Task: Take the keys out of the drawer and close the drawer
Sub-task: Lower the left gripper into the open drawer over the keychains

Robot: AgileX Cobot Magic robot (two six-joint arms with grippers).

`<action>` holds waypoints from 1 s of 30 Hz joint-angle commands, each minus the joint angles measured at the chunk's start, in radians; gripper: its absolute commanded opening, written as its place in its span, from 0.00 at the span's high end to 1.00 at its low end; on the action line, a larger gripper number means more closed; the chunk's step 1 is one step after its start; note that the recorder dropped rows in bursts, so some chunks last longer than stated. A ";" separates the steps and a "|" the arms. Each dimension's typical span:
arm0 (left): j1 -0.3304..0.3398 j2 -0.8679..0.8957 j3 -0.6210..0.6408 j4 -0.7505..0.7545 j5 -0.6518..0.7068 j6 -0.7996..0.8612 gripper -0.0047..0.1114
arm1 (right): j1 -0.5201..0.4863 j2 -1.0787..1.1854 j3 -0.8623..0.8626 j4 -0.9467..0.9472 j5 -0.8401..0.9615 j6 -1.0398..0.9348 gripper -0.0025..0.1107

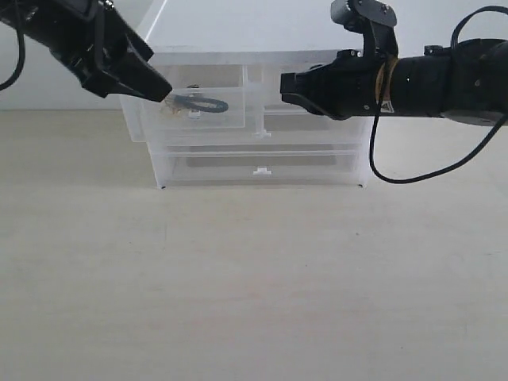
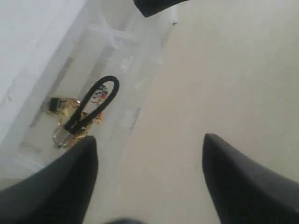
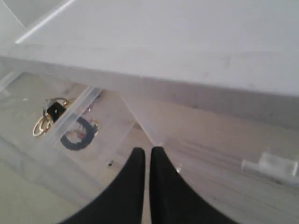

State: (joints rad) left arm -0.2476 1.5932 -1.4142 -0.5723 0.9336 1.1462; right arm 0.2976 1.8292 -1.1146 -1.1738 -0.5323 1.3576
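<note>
Keys [image 1: 194, 105] lie inside the drawer [image 1: 190, 121], which stands pulled out from the cabinet [image 1: 262, 163] on the tabletop [image 1: 254, 278]. In the exterior view the left claw [image 1: 163, 91] hangs just beside the drawer's left end, near the keys. The right claw [image 1: 287, 86] hovers in front of the matching right drawer, apart from the keys.

From the left wrist, the left claw [image 2: 149, 140] is spread wide, holding nothing. The keys [image 2: 79, 116] sit past 1 finger, their black loop strap [image 2: 96, 100] lying across the gold rings.

From the right wrist, the right claw [image 3: 147, 154] is pressed together and empty, and the keys [image 3: 53, 116] show through the translucent plastic.

Judging the risks: a finger could land on the drawer's wall instead of inside it and shove the light cabinet. A pinch on the strap alone could let the bunch swing and snag on the rim.
</note>
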 commanded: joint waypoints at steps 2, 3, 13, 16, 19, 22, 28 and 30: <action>-0.065 0.099 -0.146 0.281 0.016 -0.216 0.45 | -0.008 -0.013 -0.004 -0.173 -0.001 0.117 0.98; -0.068 0.124 -0.173 0.305 0.020 -0.239 0.45 | -0.008 -0.013 -0.004 -0.213 -0.001 0.138 0.98; -0.068 0.222 -0.244 0.305 0.000 -0.180 0.45 | -0.008 -0.014 0.009 -0.335 -0.001 0.183 0.98; -0.068 0.229 -0.244 0.300 -0.007 -0.154 0.45 | -0.008 -0.014 0.009 -0.323 -0.001 0.178 0.98; -0.070 0.242 -0.244 0.300 -0.011 -0.131 0.45 | -0.008 -0.014 0.009 -0.320 -0.001 0.178 0.98; -0.080 0.258 -0.244 0.303 -0.011 -0.100 0.45 | -0.008 -0.014 0.009 -0.320 -0.001 0.178 0.98; -0.103 0.271 -0.244 0.307 -0.026 -0.050 0.49 | -0.008 -0.014 0.009 -0.320 0.001 0.178 0.98; -0.103 0.271 -0.244 0.307 -0.022 -0.050 0.56 | -0.008 -0.014 0.009 -0.320 0.007 0.180 0.98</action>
State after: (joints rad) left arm -0.3428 1.8645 -1.6544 -0.2650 0.9185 1.0858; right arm 0.2976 1.8292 -1.1082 -1.5005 -0.5323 1.5409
